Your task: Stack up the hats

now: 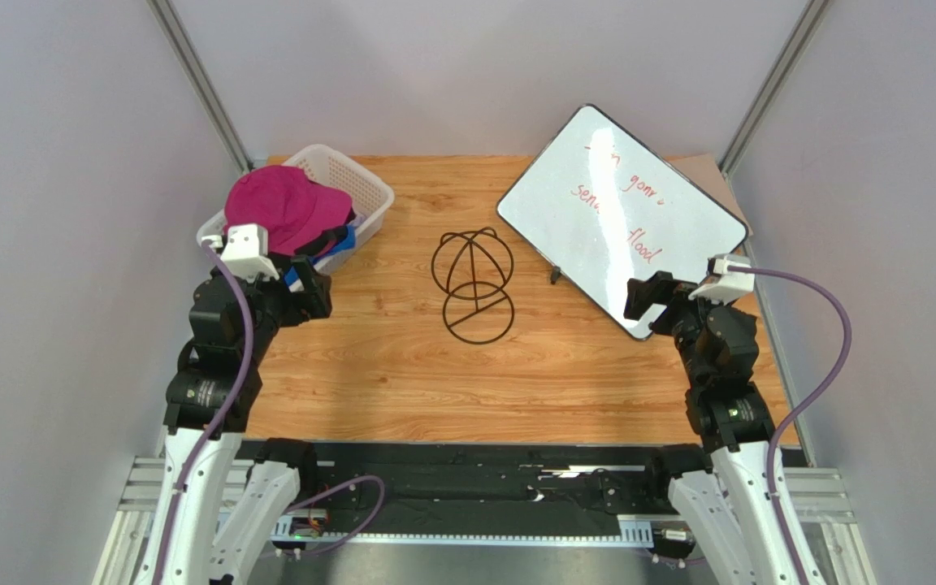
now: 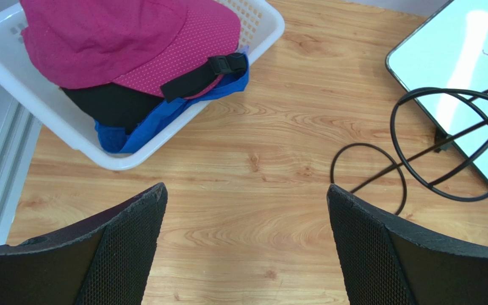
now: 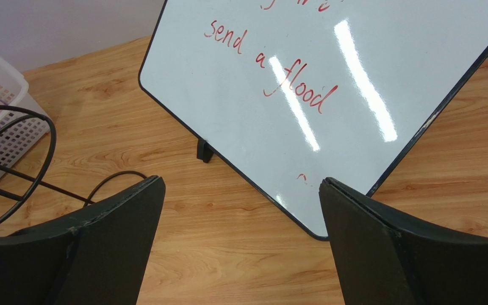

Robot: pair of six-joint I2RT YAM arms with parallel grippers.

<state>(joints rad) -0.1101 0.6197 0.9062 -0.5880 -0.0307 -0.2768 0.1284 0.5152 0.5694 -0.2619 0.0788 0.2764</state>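
The hats sit in a pile in the white basket (image 1: 369,183) at the far left of the worktop (image 1: 400,366). The magenta hat (image 2: 132,38) is on top. A black hat (image 2: 110,105) is under it, and a blue hat (image 2: 116,136) peeks out below. That makes three hats I can count, and more may hide underneath. There is one basket, one wire stand (image 1: 473,287) and one whiteboard (image 1: 619,213). The hats look soft and light, so they will likely flop. I think the top hat's brim or back strap is the best place to grab. The left jaws are wide apart near the basket, holding nothing. The right jaws are wide apart by the whiteboard, holding nothing.
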